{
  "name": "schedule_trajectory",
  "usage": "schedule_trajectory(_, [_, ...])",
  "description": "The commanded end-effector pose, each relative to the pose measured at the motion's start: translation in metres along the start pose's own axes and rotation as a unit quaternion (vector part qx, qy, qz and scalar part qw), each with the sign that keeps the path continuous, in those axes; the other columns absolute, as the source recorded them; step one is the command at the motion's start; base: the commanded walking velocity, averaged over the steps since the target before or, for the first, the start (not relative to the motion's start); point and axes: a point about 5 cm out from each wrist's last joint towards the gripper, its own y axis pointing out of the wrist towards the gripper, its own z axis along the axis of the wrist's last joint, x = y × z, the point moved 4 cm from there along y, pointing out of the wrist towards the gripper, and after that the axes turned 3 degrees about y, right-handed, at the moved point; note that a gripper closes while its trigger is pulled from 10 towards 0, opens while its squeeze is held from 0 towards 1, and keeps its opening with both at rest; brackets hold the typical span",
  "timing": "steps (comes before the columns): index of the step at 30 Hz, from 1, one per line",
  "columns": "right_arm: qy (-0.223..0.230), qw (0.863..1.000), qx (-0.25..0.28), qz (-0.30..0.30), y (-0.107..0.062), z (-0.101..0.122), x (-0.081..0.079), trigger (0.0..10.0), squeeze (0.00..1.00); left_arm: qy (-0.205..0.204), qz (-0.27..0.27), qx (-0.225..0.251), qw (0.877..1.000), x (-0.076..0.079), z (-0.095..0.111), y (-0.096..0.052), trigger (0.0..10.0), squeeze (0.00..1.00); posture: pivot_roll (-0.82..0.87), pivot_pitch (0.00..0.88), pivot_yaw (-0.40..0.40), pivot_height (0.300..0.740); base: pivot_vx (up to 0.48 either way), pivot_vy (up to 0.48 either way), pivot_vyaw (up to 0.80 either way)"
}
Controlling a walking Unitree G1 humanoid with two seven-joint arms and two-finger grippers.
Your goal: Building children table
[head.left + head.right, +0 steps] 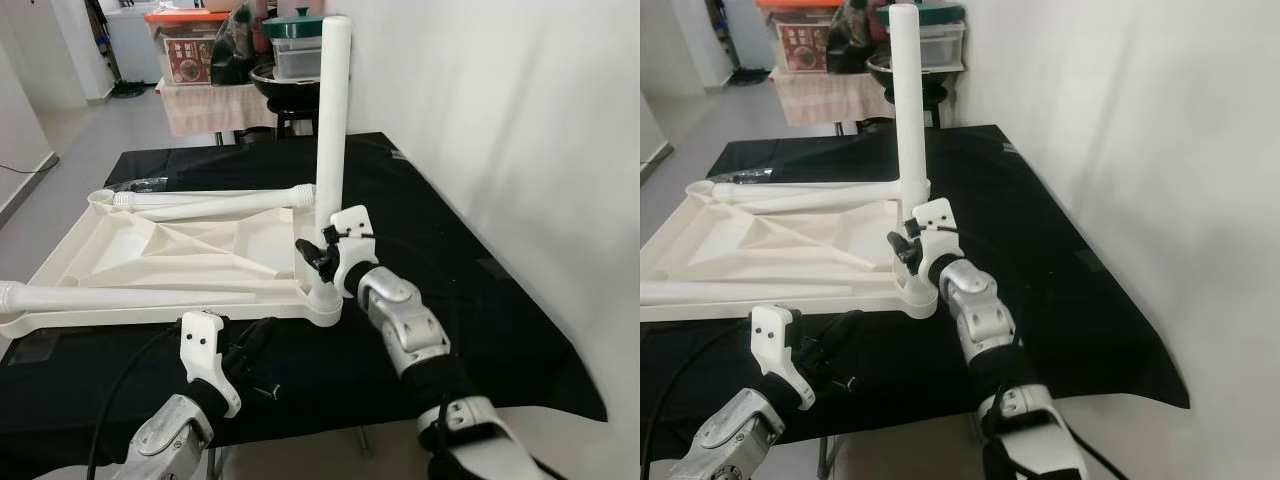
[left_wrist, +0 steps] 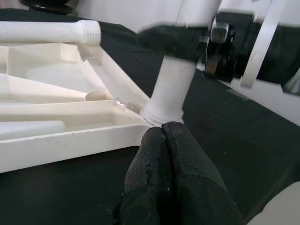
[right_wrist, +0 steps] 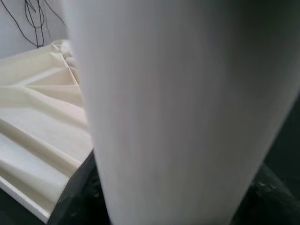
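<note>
Looking down from the left eye view, we see the tabletop (image 1: 150,255) lying upside down on a black table (image 1: 480,290), ribs up. One leg (image 1: 333,130) stands upright in the near right corner socket. Our right gripper (image 1: 322,256) pinches that leg low down, just above the socket. Three more legs lie across the tabletop: two far legs (image 1: 215,203) along the back edge, a near leg (image 1: 120,297) along the front edge. Our left gripper (image 1: 262,345) hangs over the black table just in front of the tabletop's front edge, fingers pressed together, holding nothing. Behind the table, a cloth-covered stand carries an orange-lid bin (image 1: 185,45) and pots (image 1: 290,50).

Right eye view: same layout, upright leg in the corner, right gripper clamped at its base, left gripper low and near the front rim.

Left wrist view: closed black fingertips (image 2: 171,150) sit just short of the leg's base and the corner; the right gripper's fingers grip the leg above.

Right wrist view: the leg (image 3: 183,108) sits very close, blurred, between the dark fingers; the ribbed tabletop lies beyond it.
</note>
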Motion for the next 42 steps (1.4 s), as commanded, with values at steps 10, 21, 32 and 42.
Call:
schedule_trajectory(10, [-0.053, 0.945, 0.052, 0.32, -0.019, 0.036, -0.024, 10.0, 0.0, -0.003, 0.005, -0.006, 1.0, -0.001, -0.005, 0.001, 10.0, 0.0, 0.04, 0.0, -0.021, 0.74, 0.0, 0.0, 0.0])
schedule_trajectory(21, [-0.087, 0.918, -0.008, 0.386, -0.021, 0.032, -0.013, 10.0, 0.0, -0.003, 0.006, -0.008, 1.0, 0.0, -0.007, 0.001, 10.0, 0.0, 0.05, 0.0, -0.023, 0.74, 0.0, 0.0, 0.0])
schedule_trajectory(32, [-0.068, 0.898, -0.022, 0.434, -0.028, 0.034, -0.009, 0.0, 0.0, -0.005, 0.005, -0.008, 1.0, 0.001, -0.007, 0.0, 10.0, 0.0, 0.05, 0.0, -0.022, 0.74, 0.0, 0.0, 0.0])
schedule_trajectory(42, [-0.076, 0.948, -0.016, 0.309, -0.016, 0.017, 0.009, 0.0, 0.0, -0.006, 0.006, -0.005, 1.0, 0.002, -0.005, 0.0, 10.0, 0.0, 0.04, 0.0, -0.038, 0.74, 0.0, 0.0, 0.0])
